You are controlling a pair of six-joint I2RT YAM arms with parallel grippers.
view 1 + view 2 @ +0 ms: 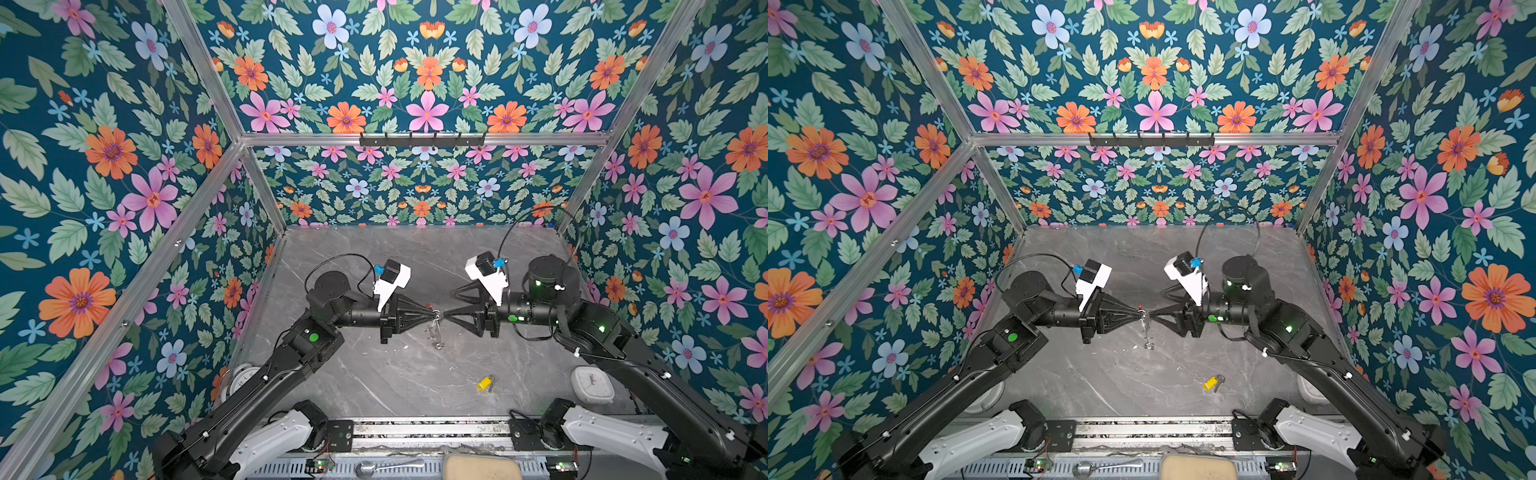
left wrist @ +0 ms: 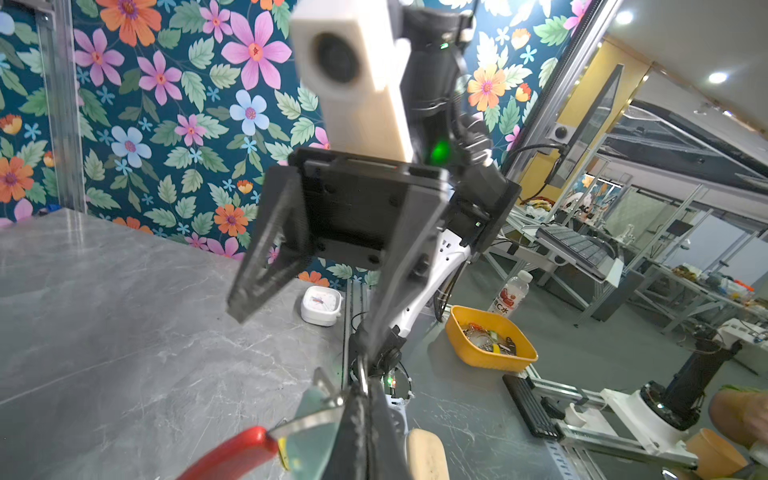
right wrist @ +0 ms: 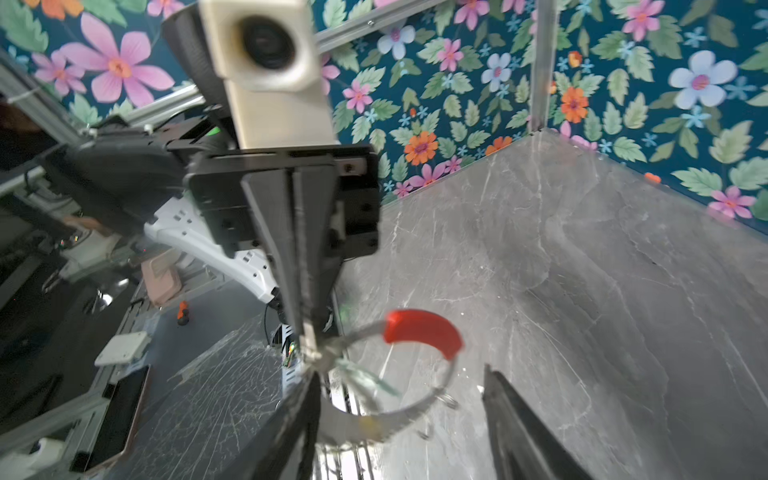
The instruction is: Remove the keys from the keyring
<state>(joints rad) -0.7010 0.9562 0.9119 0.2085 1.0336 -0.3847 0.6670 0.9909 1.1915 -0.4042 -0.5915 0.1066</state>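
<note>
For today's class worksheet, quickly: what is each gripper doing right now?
Left gripper: closed, holding the keyring.
Right gripper: open, holding nothing.

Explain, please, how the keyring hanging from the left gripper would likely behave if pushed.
Pinched at one spot by the left gripper, the keyring would probably swing or pivot rather than flex: it looks like a thin, stiff metal hoop. Its bare metal seems slippery; the red sleeve probably offers better grip.

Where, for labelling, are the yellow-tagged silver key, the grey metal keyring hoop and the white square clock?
Yellow-tagged silver key [image 1: 483, 383]: in a top view, on the tag.
Grey metal keyring hoop [image 3: 422, 330]: right wrist view, on its red sleeve.
White square clock [image 1: 592, 383]: in a top view, on its face.
</note>
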